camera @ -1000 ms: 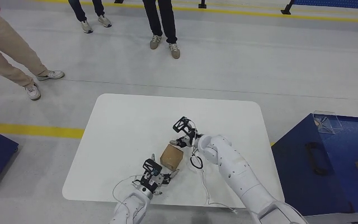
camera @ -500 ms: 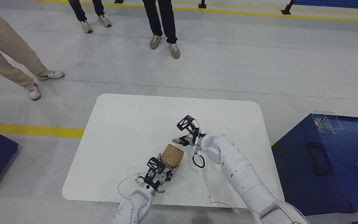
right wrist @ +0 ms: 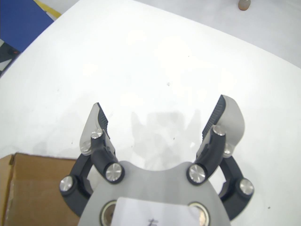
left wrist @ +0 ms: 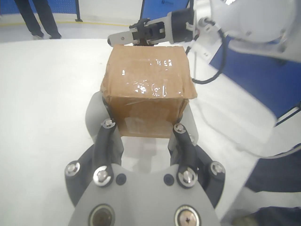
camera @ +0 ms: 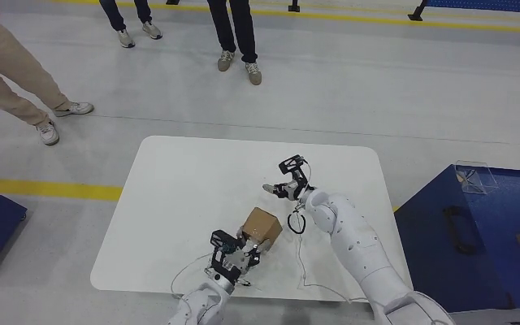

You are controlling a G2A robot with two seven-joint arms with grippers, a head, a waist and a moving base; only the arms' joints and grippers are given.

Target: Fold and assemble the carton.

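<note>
Left fingers clamped on near lower end of carton, one each side; right fingers spread wide, empty, over bare table just beyond carton's far edge; we judged hold shallow: carton could pivot or slip if pushed from far side, walls could cave under squeeze; overhanging top edges looked loose to us, might spring; left arm low, stretched forward along table; right arm extended across, wrist angled down.

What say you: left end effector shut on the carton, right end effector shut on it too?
Wrong on the right end effector: the right wrist view shows it open above the table. The left end effector is shut on the carton.
</note>
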